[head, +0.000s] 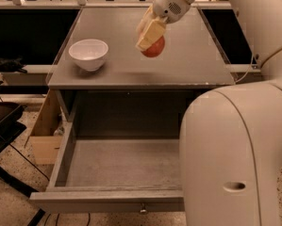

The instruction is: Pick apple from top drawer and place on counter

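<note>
My gripper (149, 40) is shut on the red apple (154, 48) and holds it above the middle of the grey counter (187, 60). The cream fingers (148, 33) cover the apple's upper left side. The top drawer (112, 173) stands pulled open below the counter. Its inside is bare and its front panel carries a small metal knob (142, 209). My white arm reaches in from the upper right.
A white bowl (88, 53) stands on the counter's left part. My large white body (235, 154) covers the drawer's right side. A wooden box (44, 140) and a dark object stand on the speckled floor at left.
</note>
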{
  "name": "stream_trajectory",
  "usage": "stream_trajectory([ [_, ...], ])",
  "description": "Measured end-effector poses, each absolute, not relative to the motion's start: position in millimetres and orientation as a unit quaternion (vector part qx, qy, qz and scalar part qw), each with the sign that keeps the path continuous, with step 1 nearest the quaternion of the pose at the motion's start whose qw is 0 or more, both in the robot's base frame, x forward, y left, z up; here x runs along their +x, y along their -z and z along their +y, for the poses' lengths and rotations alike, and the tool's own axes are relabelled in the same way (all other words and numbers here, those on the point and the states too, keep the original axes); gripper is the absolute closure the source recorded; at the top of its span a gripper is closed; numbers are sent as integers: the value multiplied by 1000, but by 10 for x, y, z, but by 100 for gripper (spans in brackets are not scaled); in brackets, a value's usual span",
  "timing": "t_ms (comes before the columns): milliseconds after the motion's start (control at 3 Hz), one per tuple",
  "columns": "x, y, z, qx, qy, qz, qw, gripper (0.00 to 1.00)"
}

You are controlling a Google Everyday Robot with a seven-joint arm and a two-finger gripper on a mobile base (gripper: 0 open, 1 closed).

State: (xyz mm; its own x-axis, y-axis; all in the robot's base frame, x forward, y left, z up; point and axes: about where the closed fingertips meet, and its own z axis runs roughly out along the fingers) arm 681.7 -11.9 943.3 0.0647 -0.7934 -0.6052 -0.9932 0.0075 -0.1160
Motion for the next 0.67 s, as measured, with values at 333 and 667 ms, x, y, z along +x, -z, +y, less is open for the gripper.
stream_trajectory([
  [333,6950,-9138,-159,-663,-197,661,291,100],
  [667,7111,-8824,-285,-646,-190,664,324,100],
])
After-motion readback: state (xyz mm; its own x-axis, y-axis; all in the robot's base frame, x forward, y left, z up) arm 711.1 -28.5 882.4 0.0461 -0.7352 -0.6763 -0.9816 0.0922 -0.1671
